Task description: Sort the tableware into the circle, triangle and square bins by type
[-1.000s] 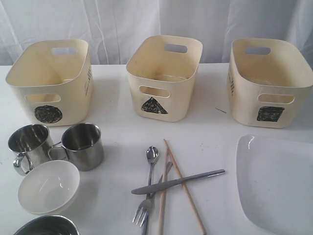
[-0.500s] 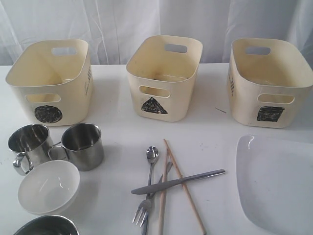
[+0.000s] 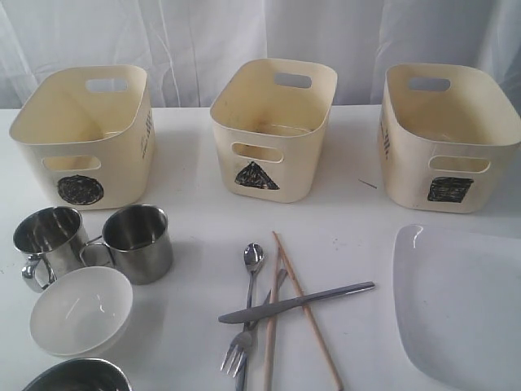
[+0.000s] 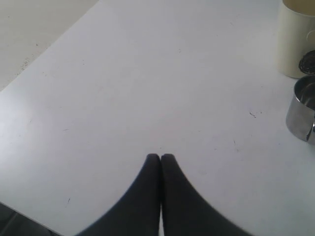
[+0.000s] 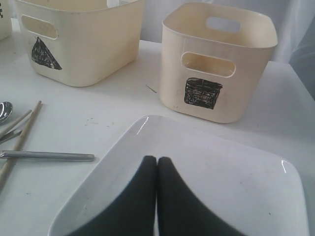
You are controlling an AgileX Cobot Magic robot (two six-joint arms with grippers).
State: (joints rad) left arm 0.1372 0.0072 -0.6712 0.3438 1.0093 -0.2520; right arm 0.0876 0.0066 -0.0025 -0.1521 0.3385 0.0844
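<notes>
Clenched with its two dark tips pressed together and grasping nothing, the left tool (image 4: pixel 160 156) hangs above a bare stretch of the white surface (image 4: pixel 123 88). A steel mug (image 4: pixel 301 110) stands well off to one side ahead of it, and the circle bin (image 4: pixel 295 39) sits just beyond that mug. The right tool (image 5: pixel 157 158), likewise clenched and holding nothing, hovers over the large white square plate (image 5: pixel 211 182), which lies flat directly beneath its tips. The square bin (image 5: pixel 216 64) stands straight ahead of this tool, just past the plate's far rim, with the triangle bin (image 5: pixel 83 39) farther off to the side. Off that same side of the right tool, apart from the plate, the knife (image 5: pixel 49 156) lies across the wooden chopsticks (image 5: pixel 19 142), near the spoon (image 5: pixel 4 110). In the wide view the fork (image 3: pixel 242 352) lies in the same crossed heap, partly under the knife. A second steel mug (image 3: pixel 140 242) stands just beside the first in front of the circle bin. The white round bowl (image 3: pixel 81 309) sits close before the two mugs. The steel bowl (image 3: pixel 77 375) shows only its rim at the picture's edge, near the white bowl.
</notes>
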